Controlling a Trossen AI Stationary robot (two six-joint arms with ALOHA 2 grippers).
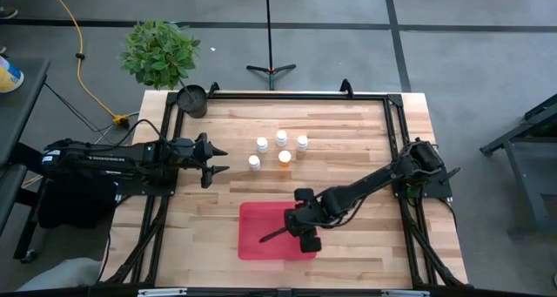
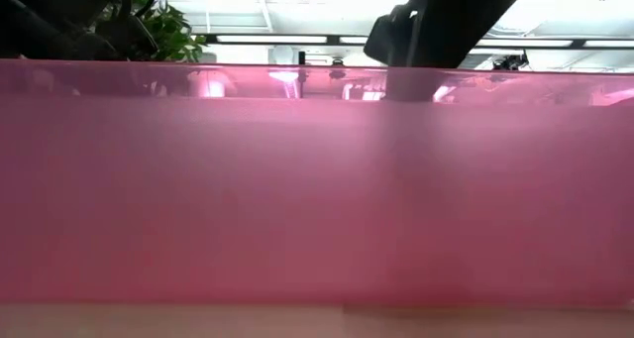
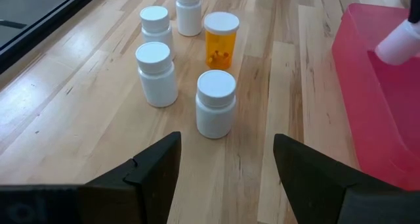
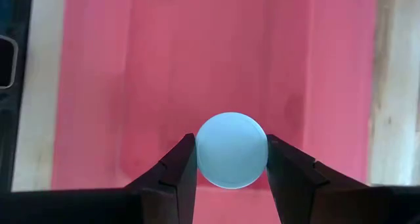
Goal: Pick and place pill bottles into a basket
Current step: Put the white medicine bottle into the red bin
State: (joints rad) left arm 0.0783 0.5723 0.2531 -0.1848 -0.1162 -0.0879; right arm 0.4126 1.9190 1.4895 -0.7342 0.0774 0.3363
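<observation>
My right gripper [image 4: 231,159] fingers clamp a small white-capped pill bottle [image 4: 231,150] above the shallow red plastic basket [image 4: 164,73], its long axis along my fingers, cap facing the wrist. No label readable. My left gripper [image 3: 224,159] fingers stand apart before five bottles [image 3: 216,104] on the table.

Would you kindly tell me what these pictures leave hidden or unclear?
- Low view: the red tray wall fills the picture, hiding the table and bottles.
- Right wrist view: the held bottle shows only its cap; its body is hidden.
- High view: the right end effector covers that bottle.
</observation>
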